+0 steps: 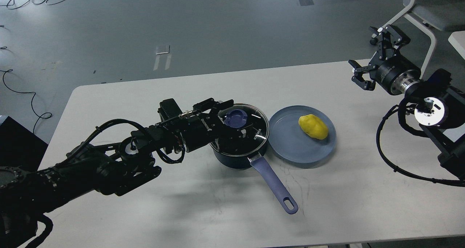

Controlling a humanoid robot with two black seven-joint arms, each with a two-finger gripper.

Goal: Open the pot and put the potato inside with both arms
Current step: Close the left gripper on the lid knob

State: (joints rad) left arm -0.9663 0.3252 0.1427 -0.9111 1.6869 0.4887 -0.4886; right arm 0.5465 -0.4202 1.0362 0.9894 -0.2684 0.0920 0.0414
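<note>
A dark blue pot (pixel 238 155) with a long blue handle (pixel 272 184) stands mid-table, covered by a glass lid (pixel 256 126) with a blue knob (pixel 235 118). My left gripper (pixel 234 116) is open, low over the lid, one finger on each side of the knob. Whether the fingers touch the knob cannot be told. A yellow potato (pixel 313 126) lies on a grey-blue plate (pixel 290 146) just right of the pot. My right gripper (pixel 368 53) is open and empty, held high over the table's far right corner, well away from the potato.
The white table (pixel 181 204) has its far edge behind the pot. A white chair frame (pixel 425 19) stands beyond the right arm. Cables lie on the floor at far left.
</note>
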